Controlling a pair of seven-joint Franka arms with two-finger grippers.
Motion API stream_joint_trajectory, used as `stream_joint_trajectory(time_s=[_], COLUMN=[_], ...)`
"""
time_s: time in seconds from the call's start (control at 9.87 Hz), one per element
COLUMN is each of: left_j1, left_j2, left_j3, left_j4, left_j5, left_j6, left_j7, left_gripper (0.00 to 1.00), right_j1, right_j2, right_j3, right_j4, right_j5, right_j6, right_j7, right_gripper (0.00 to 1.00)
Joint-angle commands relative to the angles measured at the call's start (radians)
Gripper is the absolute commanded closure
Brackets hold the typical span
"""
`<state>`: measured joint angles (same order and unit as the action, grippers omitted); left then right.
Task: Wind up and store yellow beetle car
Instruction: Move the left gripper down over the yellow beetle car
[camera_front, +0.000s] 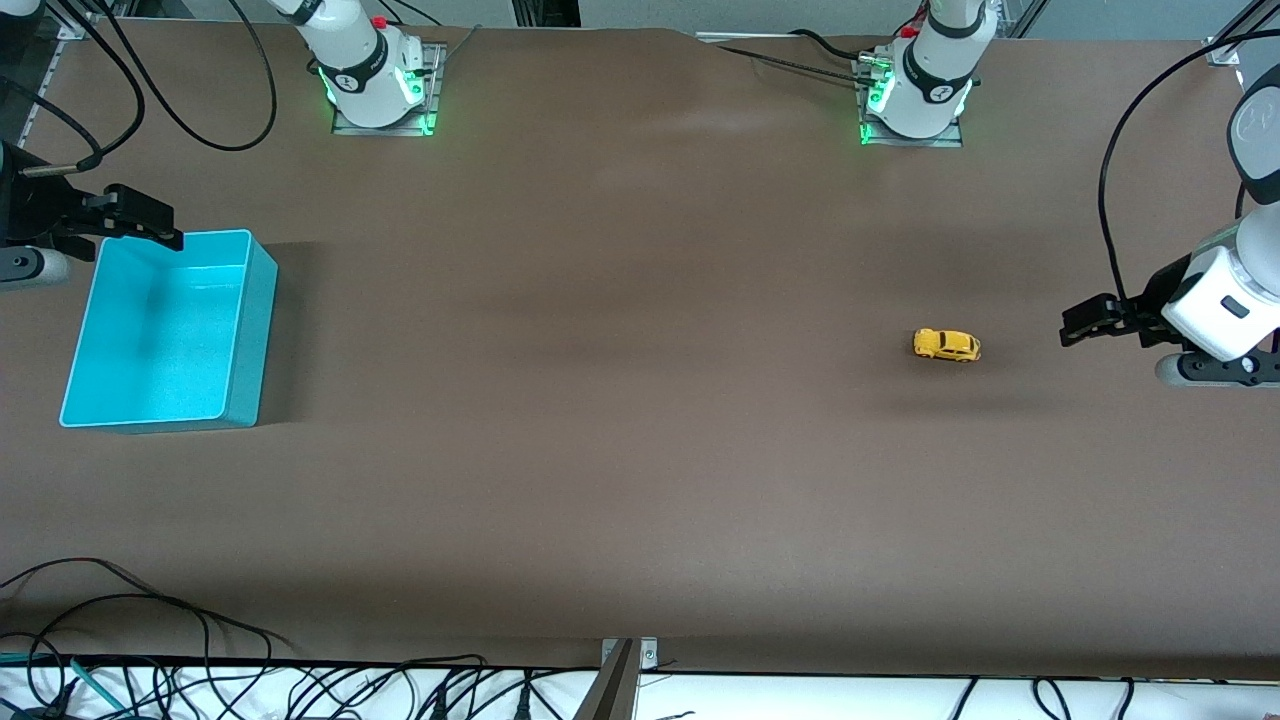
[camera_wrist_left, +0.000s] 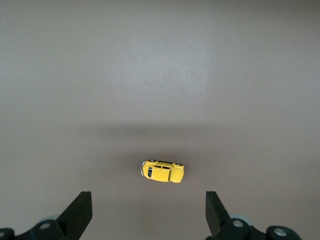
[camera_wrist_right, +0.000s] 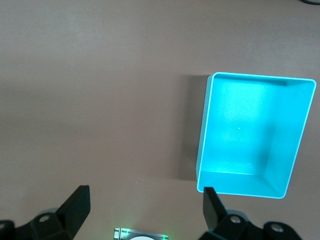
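The yellow beetle car (camera_front: 946, 345) stands on its wheels on the brown table, toward the left arm's end. In the left wrist view the car (camera_wrist_left: 162, 171) lies just ahead of the open fingers. My left gripper (camera_front: 1072, 328) is open and empty, up over the table beside the car, apart from it; its own view shows it too (camera_wrist_left: 148, 212). The teal bin (camera_front: 255, 340) stands empty at the right arm's end and also shows in the right wrist view (camera_wrist_right: 202, 150). My right gripper (camera_front: 160, 228) is open and empty, held over the bin's upper corner; its own view shows it too (camera_wrist_right: 145, 207).
The right arm's base (camera_front: 378, 80) and the left arm's base (camera_front: 915, 95) stand along the table's back edge. Black cables (camera_front: 150, 640) lie along the edge nearest the front camera. Bare brown table lies between the car and the bin.
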<state>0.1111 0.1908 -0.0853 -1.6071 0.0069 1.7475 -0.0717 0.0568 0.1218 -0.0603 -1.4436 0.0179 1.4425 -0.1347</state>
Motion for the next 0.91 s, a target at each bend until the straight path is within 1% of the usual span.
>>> stream_joint_trajectory(time_s=[0.0,0.3,0.51,0.61,0.81], left_j1=[-0.005,0.001,0.004,0.010,0.015], left_j2=[0.015,0.021,0.029,0.032,0.035], left_j3=[-0.001,-0.001,-0.001,-0.001,-0.001], left_j4=[-0.002,-0.034,-0.101,-0.134,-0.241], left_j5=[0.001,-0.001,0.001,-0.001,-0.007], left_j6=[-0.017,-0.013,-0.005,0.032,0.191], left_j7=[-0.199,-0.560,-0.808,-0.914,-1.119], left_gripper=[0.00,0.00,0.00,0.00,0.00], right_j1=[-0.003,-0.002,-0.003,-0.003,-0.002], right_j2=[-0.010,-0.010,-0.010,-0.010,-0.008], right_j3=[-0.001,-0.001,-0.001,-0.001,-0.001], right_j4=[-0.011,-0.011,-0.011,-0.011,-0.011], right_j5=[0.014,0.014,0.014,0.014,0.014], right_j6=[-0.004,-0.005,-0.004,-0.002,0.004], right_j7=[-0.016,-0.017,-0.017,-0.017,-0.017], right_gripper=[0.00,0.00,0.00,0.00,0.00])
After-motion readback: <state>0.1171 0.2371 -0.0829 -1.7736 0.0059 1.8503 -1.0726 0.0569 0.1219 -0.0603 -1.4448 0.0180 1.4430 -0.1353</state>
